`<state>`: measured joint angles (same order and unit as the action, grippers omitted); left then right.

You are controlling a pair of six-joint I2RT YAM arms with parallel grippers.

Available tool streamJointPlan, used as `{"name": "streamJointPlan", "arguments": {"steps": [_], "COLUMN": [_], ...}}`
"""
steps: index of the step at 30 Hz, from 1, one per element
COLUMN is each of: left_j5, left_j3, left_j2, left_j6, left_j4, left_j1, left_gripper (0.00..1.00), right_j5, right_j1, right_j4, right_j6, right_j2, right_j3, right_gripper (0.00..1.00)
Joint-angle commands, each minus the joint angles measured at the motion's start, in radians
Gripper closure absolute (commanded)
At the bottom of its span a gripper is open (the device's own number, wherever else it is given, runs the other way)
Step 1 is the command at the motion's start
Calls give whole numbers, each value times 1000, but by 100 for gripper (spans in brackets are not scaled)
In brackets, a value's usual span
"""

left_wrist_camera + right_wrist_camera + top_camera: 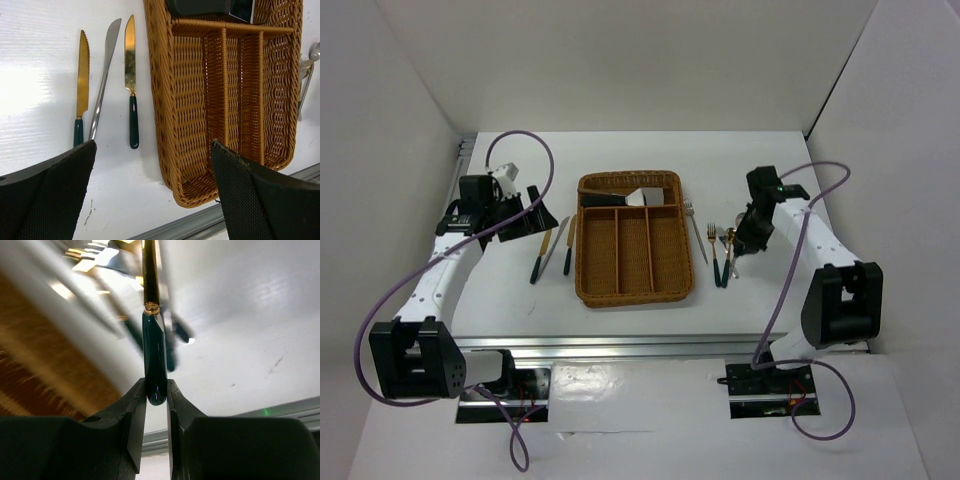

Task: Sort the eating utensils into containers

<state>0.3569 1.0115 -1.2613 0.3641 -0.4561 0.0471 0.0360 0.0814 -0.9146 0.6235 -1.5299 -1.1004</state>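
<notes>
The brown wicker tray (633,285) lies mid-table; a wide silver server (642,197) rests in its crosswise slot, and the long slots look empty. My right gripper (752,236) is shut on the end of a dark green handle (154,355) with a gold neck, lifted above blurred forks (718,258) on the table right of the tray. My left gripper (153,146) is open and empty above the table by the tray's (165,100) left side. Two gold knives (82,75) (130,65) and a silver knife (102,85) lie left of the tray.
A silver fork (695,230) lies just right of the tray. A metal rail (650,346) runs along the table's near edge. White walls enclose the table on three sides.
</notes>
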Motion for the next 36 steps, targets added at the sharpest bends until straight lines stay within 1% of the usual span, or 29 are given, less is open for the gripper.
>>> {"name": "streamJointPlan", "arguments": {"steps": [1,3,4,6,7,8,10,11,13,14,17,22,28,36], "left_j5": [40,60,76,85,85,85,85,74,64,63,63,74,86,108], "left_j3": [12,12,12,12,12,12,12,12,3,2,-17,-54,-63,-63], "left_j2": [-22,-38,-55,-69,-78,-78,-78,-78,-69,-69,-50,-32,-32,-41], "left_j6": [-19,-19,-10,-10,-10,-10,-10,-10,-1,-1,9,9,9,9], "left_j4": [16,16,16,16,16,16,7,7,7,7,16,25,34,43], "left_j1": [26,37,48,57,66,66,76,76,85,95,114,123,132,132], "left_gripper": [0,0,0,0,0,0,0,0,0,0,0,0,0,0], "right_j5": [41,29,-20,-48,-71,-109,-131,-131,-131,-122,-104,-94,-70,-91], "right_j1": [75,113,154,201,221,259,305,357,414,467,524,524,524,524], "right_j4": [-134,-148,-133,-104,-69,-60,-41,-29,-1,9,54,54,63,126], "right_j6": [-34,-66,-111,-127,-160,-160,-183,-183,-197,-206,-231,-220,-177,-99], "right_j2": [73,59,59,48,31,19,-25,-41,-76,-85,-114,-208,-232,-297], "right_j3": [-238,-323,-379,-410,-423,-423,-435,-435,-435,-425,-368,-323,-323,-204], "right_gripper": [100,100,100,100,100,100,100,100,100,100,100,100,100,100]}}
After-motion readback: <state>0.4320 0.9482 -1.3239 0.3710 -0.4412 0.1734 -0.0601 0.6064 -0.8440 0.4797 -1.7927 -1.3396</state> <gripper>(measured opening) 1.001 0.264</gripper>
